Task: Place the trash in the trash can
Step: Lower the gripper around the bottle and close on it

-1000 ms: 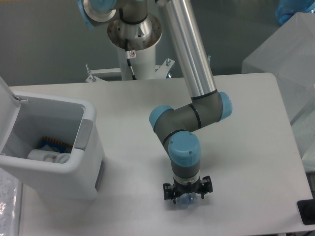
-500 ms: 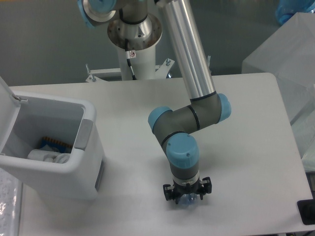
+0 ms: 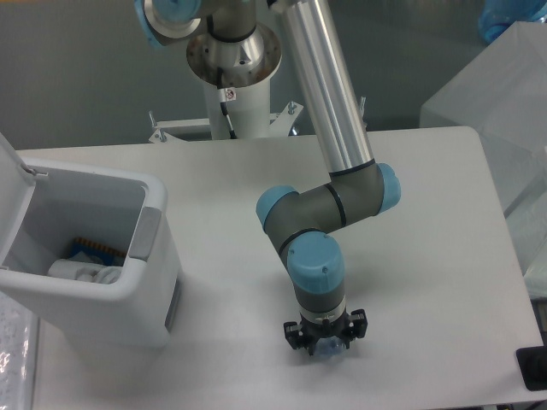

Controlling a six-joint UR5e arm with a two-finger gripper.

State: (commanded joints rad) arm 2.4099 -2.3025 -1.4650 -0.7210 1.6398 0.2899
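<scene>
A bit of clear trash (image 3: 328, 349) shows just under my end effector (image 3: 326, 346), low on the desk (image 3: 427, 256), well to the right of the bin (image 3: 128, 295); too little of it shows to say which piece it is. My end effector points straight down at it, and I cannot tell whether the fingers are clenched on it or merely around it. The bin stands at the desk's left edge with its white lid (image 3: 13, 184) swung up and a grey panel (image 3: 145, 232) on its right rim. Inside it lies white material (image 3: 81, 272) with something blue and orange (image 3: 92, 250) behind.
</scene>
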